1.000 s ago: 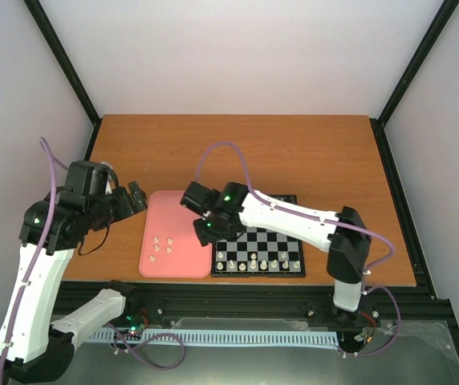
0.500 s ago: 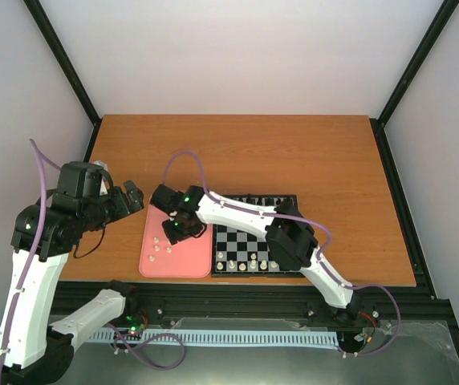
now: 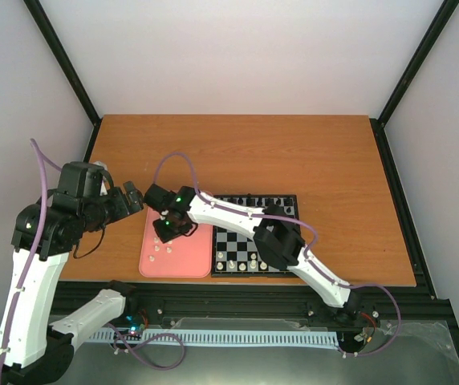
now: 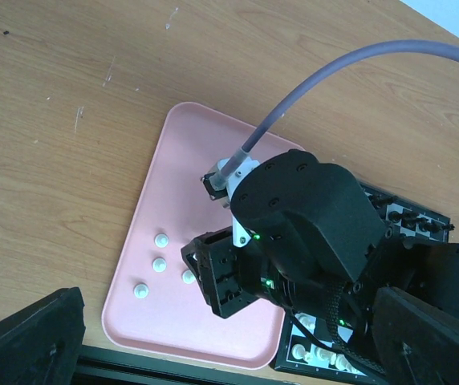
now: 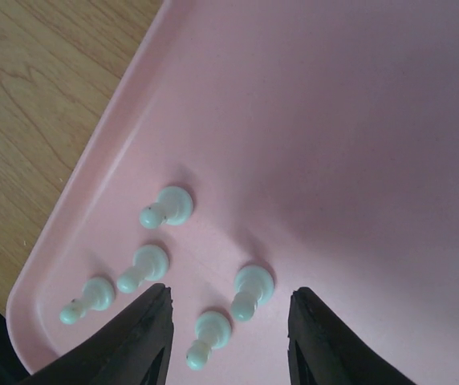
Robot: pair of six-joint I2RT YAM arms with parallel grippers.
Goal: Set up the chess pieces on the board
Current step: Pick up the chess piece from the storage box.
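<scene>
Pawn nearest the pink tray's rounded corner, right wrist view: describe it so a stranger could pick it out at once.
Find the pink tray left of the board. Five cream pawns cluster on its left side, below the right tool. Three line its left rim; this pawn ends that row, closest to the near corner.

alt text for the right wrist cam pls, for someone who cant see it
Five cream-white chess pieces sit clustered near one corner of a pink tray, seen from above. The right gripper is open, its two dark fingers framing the nearest pieces; wooden table shows at upper left.
</scene>
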